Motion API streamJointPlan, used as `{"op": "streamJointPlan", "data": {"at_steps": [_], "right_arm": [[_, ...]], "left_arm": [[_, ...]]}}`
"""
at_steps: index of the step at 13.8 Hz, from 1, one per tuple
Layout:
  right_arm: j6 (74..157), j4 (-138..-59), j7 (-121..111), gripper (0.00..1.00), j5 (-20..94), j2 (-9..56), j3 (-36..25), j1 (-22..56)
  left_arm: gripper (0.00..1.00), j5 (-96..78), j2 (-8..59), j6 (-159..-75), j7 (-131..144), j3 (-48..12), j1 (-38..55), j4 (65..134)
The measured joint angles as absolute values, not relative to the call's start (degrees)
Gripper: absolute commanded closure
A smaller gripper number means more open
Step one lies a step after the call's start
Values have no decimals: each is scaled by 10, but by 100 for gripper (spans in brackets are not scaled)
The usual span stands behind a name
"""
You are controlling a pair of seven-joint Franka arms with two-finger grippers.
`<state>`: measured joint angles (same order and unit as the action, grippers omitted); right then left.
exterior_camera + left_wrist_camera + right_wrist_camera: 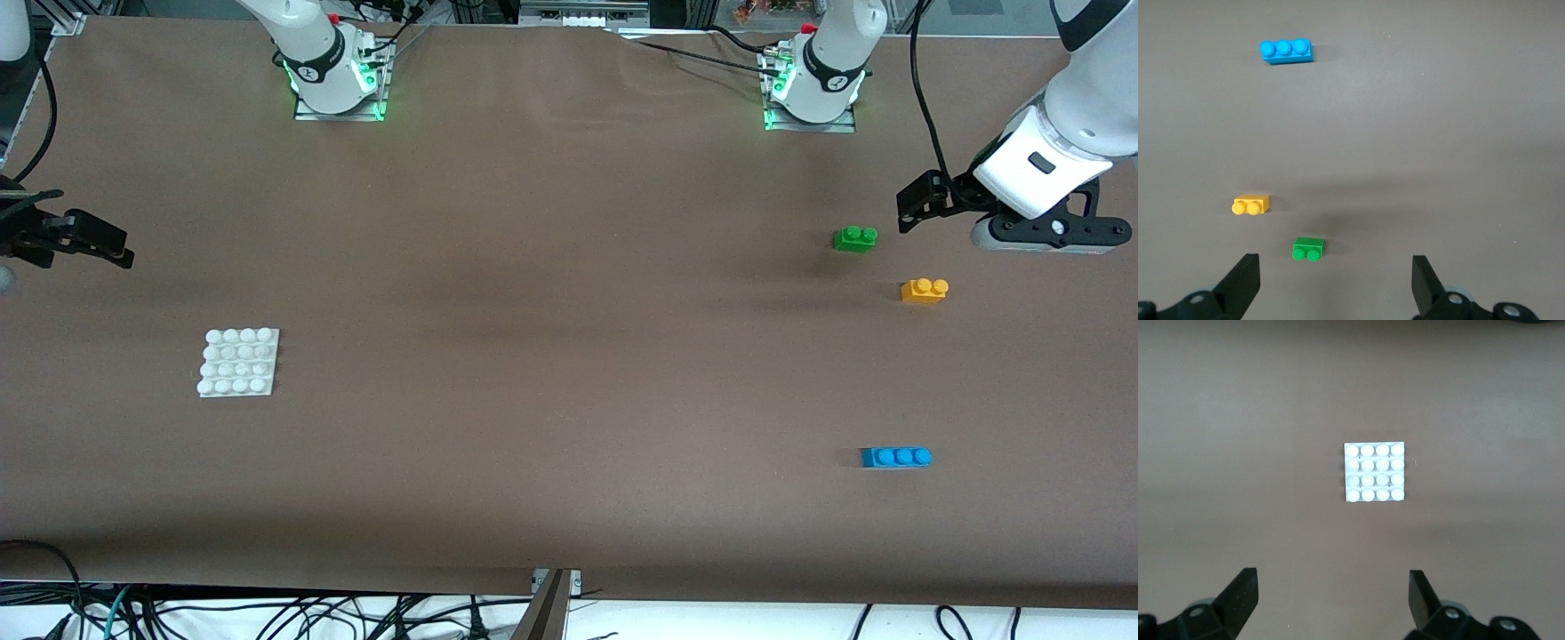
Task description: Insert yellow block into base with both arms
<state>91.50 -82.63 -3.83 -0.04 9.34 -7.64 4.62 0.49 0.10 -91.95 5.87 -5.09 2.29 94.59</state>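
Observation:
The yellow block (925,291) lies on the table toward the left arm's end, and it also shows in the left wrist view (1251,204). The white base (238,362) lies toward the right arm's end and shows in the right wrist view (1375,471). My left gripper (920,203) is open and empty in the air, over the table beside the green brick (855,238); its fingers (1245,277) stand wide apart. My right gripper (84,238) is open and empty in the air at the right arm's end of the table, apart from the base; its fingers (1241,590) stand wide apart.
The green two-stud brick (1309,249) lies a little farther from the front camera than the yellow block. A blue three-stud brick (896,457) lies nearer to the front camera, also in the left wrist view (1286,51). Brown table cover (551,356) spans between bricks and base.

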Motion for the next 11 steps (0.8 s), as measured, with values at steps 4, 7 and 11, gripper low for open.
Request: {"op": "streamJointPlan", "data": {"at_steps": [4, 7, 11], "right_arm": [[917, -826, -38, 0, -6, 93, -70, 48], [919, -826, -38, 0, -6, 93, -70, 48], [919, -826, -38, 0, -8, 93, -70, 48]], "left_arm": [[0, 5, 1, -919, 59, -51, 23, 946], [0, 5, 1, -919, 60, -51, 23, 946], [0, 5, 1, -919, 60, -51, 23, 946]]}}
